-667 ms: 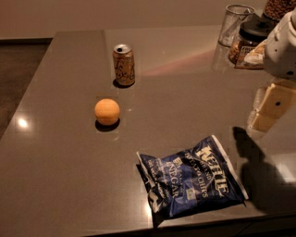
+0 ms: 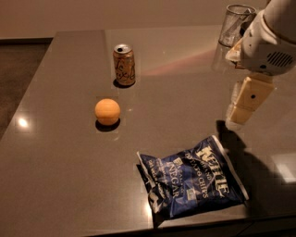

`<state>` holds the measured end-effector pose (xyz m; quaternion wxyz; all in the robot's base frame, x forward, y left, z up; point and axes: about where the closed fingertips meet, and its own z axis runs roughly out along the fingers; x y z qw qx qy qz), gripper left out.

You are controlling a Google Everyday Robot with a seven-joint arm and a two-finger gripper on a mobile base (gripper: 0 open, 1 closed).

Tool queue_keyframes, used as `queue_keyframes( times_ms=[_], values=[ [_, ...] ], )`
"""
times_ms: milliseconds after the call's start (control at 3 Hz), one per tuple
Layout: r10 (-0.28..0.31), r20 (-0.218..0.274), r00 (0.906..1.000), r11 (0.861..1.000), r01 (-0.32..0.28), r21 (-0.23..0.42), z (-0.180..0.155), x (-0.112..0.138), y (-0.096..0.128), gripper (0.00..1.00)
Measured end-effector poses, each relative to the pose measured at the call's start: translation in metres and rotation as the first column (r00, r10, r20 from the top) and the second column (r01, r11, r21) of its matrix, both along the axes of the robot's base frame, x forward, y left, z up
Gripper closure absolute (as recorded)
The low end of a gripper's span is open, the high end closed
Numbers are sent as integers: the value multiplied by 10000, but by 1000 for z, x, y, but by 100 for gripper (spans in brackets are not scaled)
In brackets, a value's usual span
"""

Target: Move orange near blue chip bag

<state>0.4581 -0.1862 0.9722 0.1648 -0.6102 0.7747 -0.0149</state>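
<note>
**A:** What has moved since the moment before?

**B:** Only the arm. The gripper (image 2: 241,111) has shifted left, farther in over the tabletop (image 2: 69,176). It hangs above the right side, up and to the right of the blue chip bag (image 2: 192,183). The orange (image 2: 107,111), the can (image 2: 124,65) and the bag lie where they were.

**A:** Is the gripper released or clenched?

**B:** It is released. It touches none of the things.

**A:** What about the surface and the room?

**B:** The tabletop is dark grey-brown and polished. It carries a small bright glint at the left, a pale patch at the right and a pinkish streak behind the middle. The arm's shadow (image 2: 240,139) falls on it just right of the bag. A beige wall (image 2: 115,14) runs behind, and a dark floor (image 2: 18,69) shows at the left. A clear glass (image 2: 236,23) stands at the far right, partly hidden by the arm.

**A:** And the orange?

**B:** It is round and smooth, an even orange all over and about as wide as the can, with a dark shadow beneath it. It rests left of the middle, in front of the tan and gold can and apart from it. It is well apart from the bag, up and to the left of it.

**A:** And the bag?

**B:** It lies flat near the front edge. It is dark blue and crinkled, with white "Kettle" lettering set aslant.
</note>
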Motion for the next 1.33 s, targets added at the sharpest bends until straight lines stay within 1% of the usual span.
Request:
queue_keyframes(
  times_ms=[333, 667, 1000, 1333],
  values=[
    [246, -267, 9993, 9991, -236, 364, -6, 15, 29, 0],
    [457, -636, 9969, 9948, -396, 938, -16, 31, 66, 0],
    [777, -1021, 9917, 9874, -624, 1453, -28, 42, 107, 0],
    [1163, -1282, 9849, 9751, -887, 2034, -37, 45, 152, 0]
  ],
)
